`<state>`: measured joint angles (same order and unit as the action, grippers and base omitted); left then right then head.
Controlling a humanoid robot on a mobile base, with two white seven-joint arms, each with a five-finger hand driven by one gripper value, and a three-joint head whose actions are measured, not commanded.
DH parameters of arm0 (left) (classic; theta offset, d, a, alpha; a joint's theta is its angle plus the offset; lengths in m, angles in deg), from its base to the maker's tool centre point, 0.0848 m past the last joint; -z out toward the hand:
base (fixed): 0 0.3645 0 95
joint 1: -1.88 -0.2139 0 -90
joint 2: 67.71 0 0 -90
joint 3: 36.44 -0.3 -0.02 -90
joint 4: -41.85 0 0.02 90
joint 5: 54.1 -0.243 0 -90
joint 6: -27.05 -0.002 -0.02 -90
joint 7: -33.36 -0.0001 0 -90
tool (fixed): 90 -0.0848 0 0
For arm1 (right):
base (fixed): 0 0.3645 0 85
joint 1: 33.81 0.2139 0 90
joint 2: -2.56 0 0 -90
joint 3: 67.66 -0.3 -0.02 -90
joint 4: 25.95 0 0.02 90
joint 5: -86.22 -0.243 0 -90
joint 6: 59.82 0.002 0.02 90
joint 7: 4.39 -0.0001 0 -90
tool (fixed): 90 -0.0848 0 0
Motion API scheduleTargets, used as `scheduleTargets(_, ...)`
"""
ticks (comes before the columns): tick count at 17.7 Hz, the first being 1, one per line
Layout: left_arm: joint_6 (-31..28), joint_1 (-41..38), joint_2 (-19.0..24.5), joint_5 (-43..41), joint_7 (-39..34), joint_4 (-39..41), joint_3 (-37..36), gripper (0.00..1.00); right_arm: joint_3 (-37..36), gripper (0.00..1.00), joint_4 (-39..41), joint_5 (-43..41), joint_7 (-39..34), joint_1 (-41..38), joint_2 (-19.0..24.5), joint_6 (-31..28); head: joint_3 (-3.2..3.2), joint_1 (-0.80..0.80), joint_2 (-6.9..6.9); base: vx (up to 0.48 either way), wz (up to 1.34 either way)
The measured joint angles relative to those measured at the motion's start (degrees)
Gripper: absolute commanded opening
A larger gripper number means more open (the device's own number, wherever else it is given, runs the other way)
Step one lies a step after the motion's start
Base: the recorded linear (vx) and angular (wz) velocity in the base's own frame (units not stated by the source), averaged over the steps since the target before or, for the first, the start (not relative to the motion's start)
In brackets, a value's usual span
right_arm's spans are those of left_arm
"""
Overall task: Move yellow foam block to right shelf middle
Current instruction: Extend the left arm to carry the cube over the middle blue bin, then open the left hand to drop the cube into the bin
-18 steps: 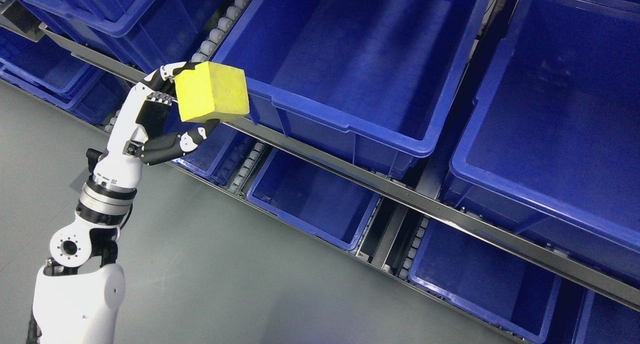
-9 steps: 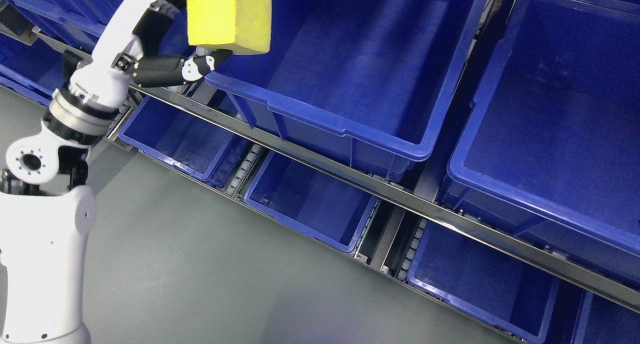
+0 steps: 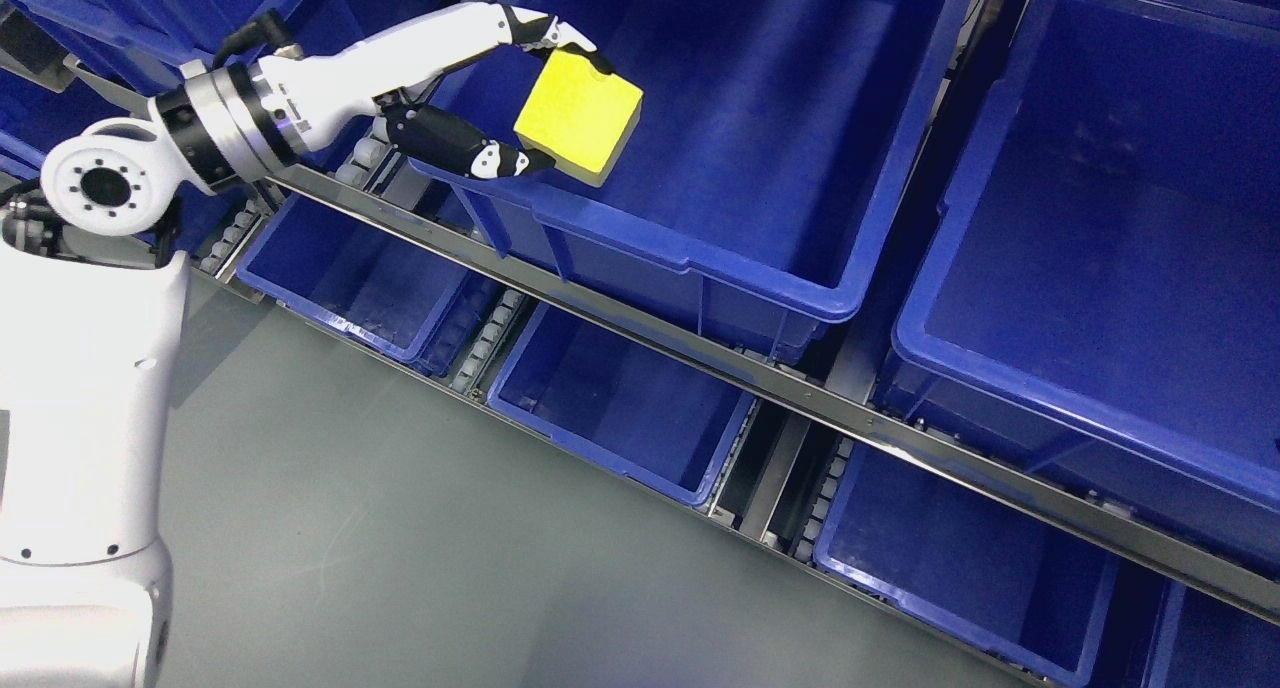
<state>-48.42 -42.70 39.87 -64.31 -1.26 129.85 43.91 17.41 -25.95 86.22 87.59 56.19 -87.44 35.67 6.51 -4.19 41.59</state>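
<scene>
The yellow foam block (image 3: 579, 115) hangs over the middle bin (image 3: 720, 118) — pinched in the left hand (image 3: 505, 98), fingers (image 3: 555, 36) above, thumb beneath. The bin holds nothing else — neighbouring blue bins (image 3: 1100, 218) show bare floors. Steel shelf rail (image 3: 760, 383), grey floor (image 3: 400, 568) below.

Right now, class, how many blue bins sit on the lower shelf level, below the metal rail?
5 in view: one at the far left, partly behind the arm, one at the left, one in the middle, one at the right, and a sliver at the bottom right corner. More may lie outside the picture.
</scene>
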Motion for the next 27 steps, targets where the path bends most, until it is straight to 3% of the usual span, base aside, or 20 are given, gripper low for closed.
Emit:
scheduleTargets(9,4.0,11.8,-8.5,-14.1,-0.5,-16.0,-5.2,0.5,0.0,1.0,0.0,0.0,0.0,0.0,0.0,0.0,0.0,0.0,0.01,-0.001,0.0)
scheduleTargets(15,4.1,14.7,-12.7,-18.9,-4.2,-25.6,-8.0,0.88,0.0,1.0,0.0,0.0,0.0,0.0,0.0,0.0,0.0,0.0,0.01,0.0,0.0)
scheduleTargets(16,4.2,14.9,-13.2,-19.2,-4.5,-26.6,-8.4,0.9,0.0,1.0,0.0,0.0,0.0,0.0,0.0,0.0,0.0,0.0,0.01,0.0,0.0)
scheduleTargets(25,4.0,16.1,-15.9,-19.4,-7.3,-32.1,-9.0,0.99,0.0,1.0,0.0,0.0,0.0,0.0,0.0,0.0,0.0,0.0,0.01,0.0,0.0)
scheduleTargets(27,5.8,16.2,-16.2,-19.4,-7.4,-32.5,-9.0,0.83,0.0,1.0,0.0,0.0,0.0,0.0,0.0,0.0,0.0,0.0,0.01,0.0,0.0)
